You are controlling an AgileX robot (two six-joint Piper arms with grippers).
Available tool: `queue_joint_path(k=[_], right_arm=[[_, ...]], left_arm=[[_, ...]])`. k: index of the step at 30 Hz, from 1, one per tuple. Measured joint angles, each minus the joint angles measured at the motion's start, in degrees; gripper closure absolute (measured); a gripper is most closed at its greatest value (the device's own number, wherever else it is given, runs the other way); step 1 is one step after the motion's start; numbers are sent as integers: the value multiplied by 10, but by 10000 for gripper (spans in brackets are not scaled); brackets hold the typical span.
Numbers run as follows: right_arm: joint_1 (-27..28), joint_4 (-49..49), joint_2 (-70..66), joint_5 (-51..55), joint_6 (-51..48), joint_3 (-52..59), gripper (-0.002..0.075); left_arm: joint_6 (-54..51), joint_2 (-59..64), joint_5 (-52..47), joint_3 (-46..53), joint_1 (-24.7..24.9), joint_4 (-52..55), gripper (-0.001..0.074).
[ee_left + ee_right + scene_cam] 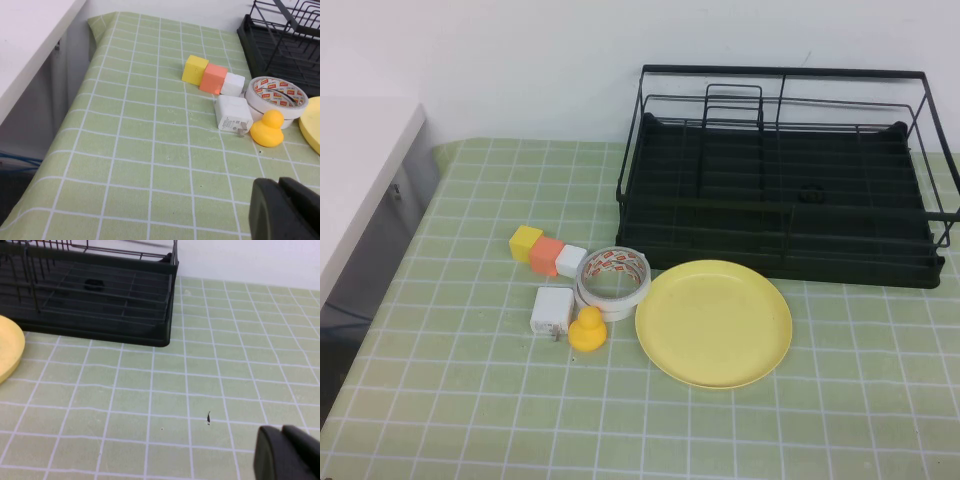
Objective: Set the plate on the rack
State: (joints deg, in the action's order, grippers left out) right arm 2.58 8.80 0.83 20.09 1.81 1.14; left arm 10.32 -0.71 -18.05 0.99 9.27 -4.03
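Observation:
The pale-yellow plate [713, 322] lies flat on the green checked cloth, just in front of the black wire rack [782, 178]. Its edge shows in the left wrist view [312, 124] and the right wrist view [9, 352]. The rack shows in the left wrist view [280, 45] and the right wrist view [90, 295]. Neither arm shows in the high view. My left gripper [280, 205] is shut and empty, well above the cloth near the front left, well short of the plate. My right gripper [285, 452] is shut and empty, over the cloth to the right of the plate.
Left of the plate lie a tape roll [612, 283], a yellow duck [587, 329], a white charger [552, 311] and yellow [525, 243], orange [548, 255] and white [571, 260] blocks. A white counter [360, 170] borders the table's left.

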Motion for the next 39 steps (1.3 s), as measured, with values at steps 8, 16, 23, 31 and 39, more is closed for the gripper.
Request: queue_joint_path(k=[8,16,23,31,39], right_arm=[[0,0,0,0,0,0,715],[0,9,0,0,0,0,715],[0,13,0,0,0,0,715],[0,1,0,0,0,0,715],[0,-310,0,5,0,1,715]], left_arm=[[0,0,0,0,0,0,736],[0,0,0,0,0,0,737],[0,0,0,0,0,0,737],[37,0,10,0,0,-54,737],[155,0,117,2,0,-467,737]])
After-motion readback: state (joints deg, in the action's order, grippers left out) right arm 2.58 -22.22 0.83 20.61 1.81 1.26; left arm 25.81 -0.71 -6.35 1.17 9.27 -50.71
